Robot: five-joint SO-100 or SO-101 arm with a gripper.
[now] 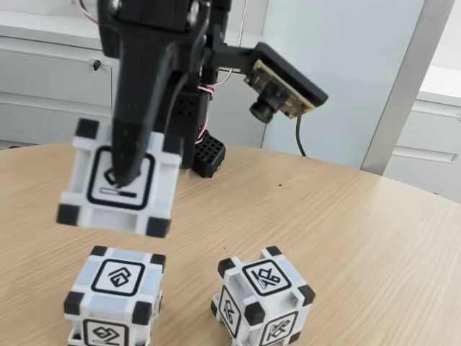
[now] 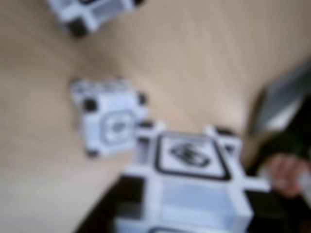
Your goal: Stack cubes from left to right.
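- In the fixed view we see the gripper (image 1: 133, 162) clamped on one cube (image 1: 119, 179), which hangs tilted in the air, clear of the table (image 1: 360, 238).
- The held cube sits at about ten o'clock in that view, above and slightly left of a second cube (image 1: 115, 295) at seven o'clock on the table.
- A third cube (image 1: 263, 299) rests at five o'clock, apart from the second, turned at an angle.
- The blurred wrist view shows the held cube (image 2: 192, 184) close at six o'clock, another cube (image 2: 111, 119) on the wood at nine o'clock, and one more (image 2: 90, 12) at eleven o'clock.
- We judge that no stack stands yet: the two cubes on the table are each alone, with nothing on top.
- The pick-up looks done for this cube; what is left is to lower it squarely onto a resting cube, release, and then add the remaining one.
- The tilt of the held cube may need levelling before release.
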